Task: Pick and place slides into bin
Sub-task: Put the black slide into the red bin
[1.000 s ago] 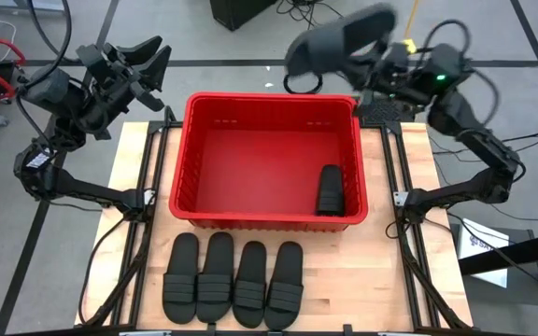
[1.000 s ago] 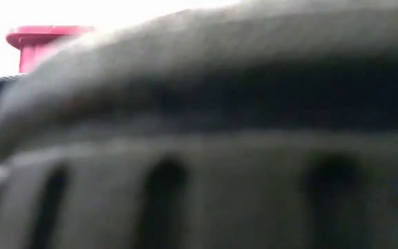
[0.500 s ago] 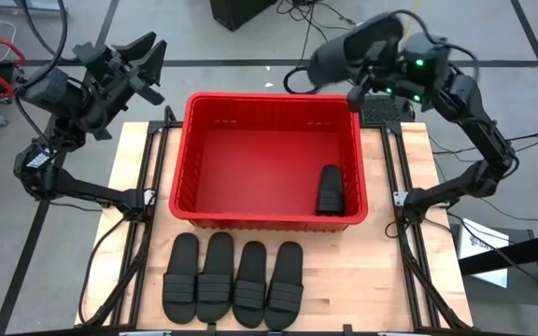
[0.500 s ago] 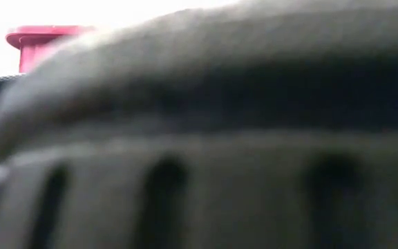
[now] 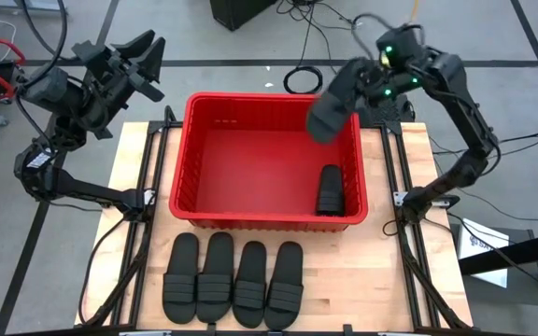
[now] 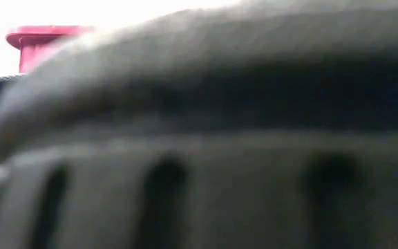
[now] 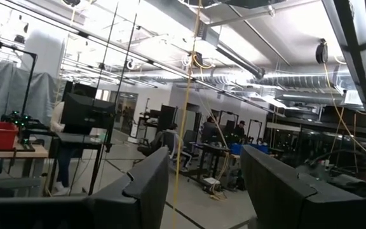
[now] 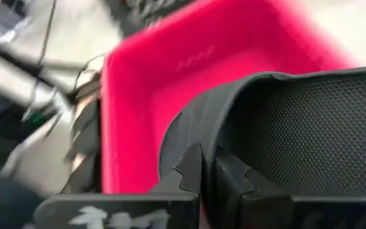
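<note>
A bright red bin [image 5: 271,159] sits on a pale wood table [image 5: 362,280]. Matte black slides [image 5: 233,278] have ribbed straps; one shows a dotted sole texture [image 8: 310,140].

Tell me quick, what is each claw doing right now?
Left claw: open, empty, raised beyond the table's far left corner.
Right claw: shut on a black slide, above the red bin.

One slide [image 5: 330,189] in the bin [image 5: 187,159]; four slides [image 5: 233,279] before it.
</note>
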Robot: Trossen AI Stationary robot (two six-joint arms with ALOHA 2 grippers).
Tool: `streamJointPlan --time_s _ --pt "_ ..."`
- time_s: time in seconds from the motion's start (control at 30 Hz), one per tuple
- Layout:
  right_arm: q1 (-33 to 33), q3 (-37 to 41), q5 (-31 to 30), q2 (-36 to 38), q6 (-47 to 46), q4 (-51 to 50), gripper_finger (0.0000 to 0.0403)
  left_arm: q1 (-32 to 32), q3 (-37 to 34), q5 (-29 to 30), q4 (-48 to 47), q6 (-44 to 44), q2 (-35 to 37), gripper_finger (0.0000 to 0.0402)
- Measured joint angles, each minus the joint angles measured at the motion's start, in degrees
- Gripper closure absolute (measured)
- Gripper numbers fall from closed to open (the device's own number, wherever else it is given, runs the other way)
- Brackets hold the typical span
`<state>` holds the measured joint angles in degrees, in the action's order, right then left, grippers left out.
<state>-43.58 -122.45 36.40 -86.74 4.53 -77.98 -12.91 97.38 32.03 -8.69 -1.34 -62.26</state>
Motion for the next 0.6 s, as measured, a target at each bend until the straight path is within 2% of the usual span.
streamJointPlan --time_s 0.13,0.23,0.4,0.6 --pt "-1.57 0.00 4.51 -2.18 5.71 -8.46 0.0394 0.00 0.00 -0.02 -0.02 0.12 0.00 0.0201" --pt "-1.94 0.00 4.86 -4.00 8.73 -12.12 0.0398 0.00 0.00 -0.04 -0.02 0.13 0.00 0.0201" --pt "-2.07 0.02 10.52 -7.28 13.45 -12.04 0.0399 0.00 0.00 -0.11 -0.06 0.37 0.00 0.0201" --pt "-2.14 0.11 11.92 -11.76 15.07 -11.86 0.0399 0.02 0.00 -0.50 -0.25 0.71 0.00 0.0201"
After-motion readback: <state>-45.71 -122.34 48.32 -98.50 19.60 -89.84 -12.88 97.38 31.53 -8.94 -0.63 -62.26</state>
